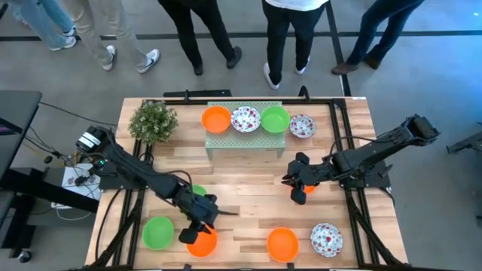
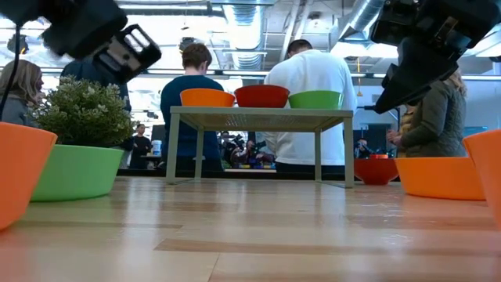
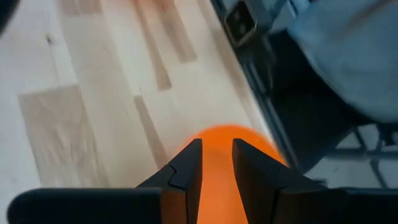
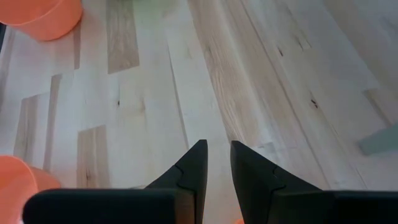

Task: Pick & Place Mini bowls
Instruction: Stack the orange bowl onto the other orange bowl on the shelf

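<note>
Mini bowls stand on the wooden table: near the front edge a green one (image 1: 158,232), an orange one (image 1: 203,242), another orange one (image 1: 282,243) and a white speckled one (image 1: 326,239). My left gripper (image 1: 197,228) hangs over the first orange bowl (image 3: 227,134), fingers slightly apart, with orange showing in the gap. My right gripper (image 1: 296,188) hovers slightly open above a third orange bowl (image 2: 438,176), with bare table between its fingers (image 4: 217,144). An orange bowl (image 1: 216,119), a speckled one (image 1: 245,119) and a green one (image 1: 275,119) sit on the rack. Another speckled bowl (image 1: 302,126) stands beside it. My left gripper slants down over the orange bowl's far rim (image 3: 211,132). Its fingers (image 3: 189,165) do not touch the bowl. The bowl rests on the table (image 2: 16,176).
A pale green mesh rack (image 1: 245,139) stands at the far middle and a bushy potted plant (image 1: 153,120) at the far left. A green bowl (image 1: 198,191) lies partly under my left arm. Black frame rails (image 1: 343,128) border the table. People (image 2: 309,86) stand beyond its far edge.
</note>
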### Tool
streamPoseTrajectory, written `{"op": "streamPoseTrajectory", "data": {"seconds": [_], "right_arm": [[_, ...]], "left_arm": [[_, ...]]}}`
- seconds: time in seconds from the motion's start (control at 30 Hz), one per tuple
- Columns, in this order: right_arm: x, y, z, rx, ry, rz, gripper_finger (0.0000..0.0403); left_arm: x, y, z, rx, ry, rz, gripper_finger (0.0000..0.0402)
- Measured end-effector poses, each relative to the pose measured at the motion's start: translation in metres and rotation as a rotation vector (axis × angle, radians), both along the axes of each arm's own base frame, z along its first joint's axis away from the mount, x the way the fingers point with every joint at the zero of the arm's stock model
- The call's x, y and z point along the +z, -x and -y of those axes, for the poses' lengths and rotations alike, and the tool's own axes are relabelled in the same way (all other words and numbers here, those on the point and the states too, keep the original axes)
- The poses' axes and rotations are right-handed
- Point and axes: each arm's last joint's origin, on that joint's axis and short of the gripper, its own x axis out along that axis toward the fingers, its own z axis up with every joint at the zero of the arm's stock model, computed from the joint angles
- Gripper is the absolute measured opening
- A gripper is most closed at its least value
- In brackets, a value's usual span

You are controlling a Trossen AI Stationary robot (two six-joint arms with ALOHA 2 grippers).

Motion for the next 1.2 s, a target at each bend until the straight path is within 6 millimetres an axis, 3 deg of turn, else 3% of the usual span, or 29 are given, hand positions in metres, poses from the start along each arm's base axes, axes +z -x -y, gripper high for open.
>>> {"op": "streamPoseTrajectory", "data": {"seconds": [0.43,0.77,0.97,1.07,1.2], "right_arm": [[0.000,0.000,0.000,0.001,0.000,0.000,0.0065],[0.000,0.000,0.000,0.001,0.000,0.000,0.0066],[0.000,0.000,0.000,0.001,0.000,-0.001,0.0066],[0.000,0.000,0.000,0.000,0.000,-0.001,0.0066],[0.000,0.000,0.000,0.000,-0.001,0.002,0.0066]], "left_arm": [[-0.038,-0.009,0.004,0.032,-0.091,-0.100,0.0089],[-0.041,-0.009,0.004,0.032,-0.096,-0.108,0.0089],[-0.054,-0.001,-0.001,0.073,-0.118,-0.159,0.0071],[-0.050,-0.001,-0.002,0.106,-0.107,-0.156,0.0049],[-0.032,-0.003,-0.003,0.132,-0.099,-0.083,0.0010]]}}
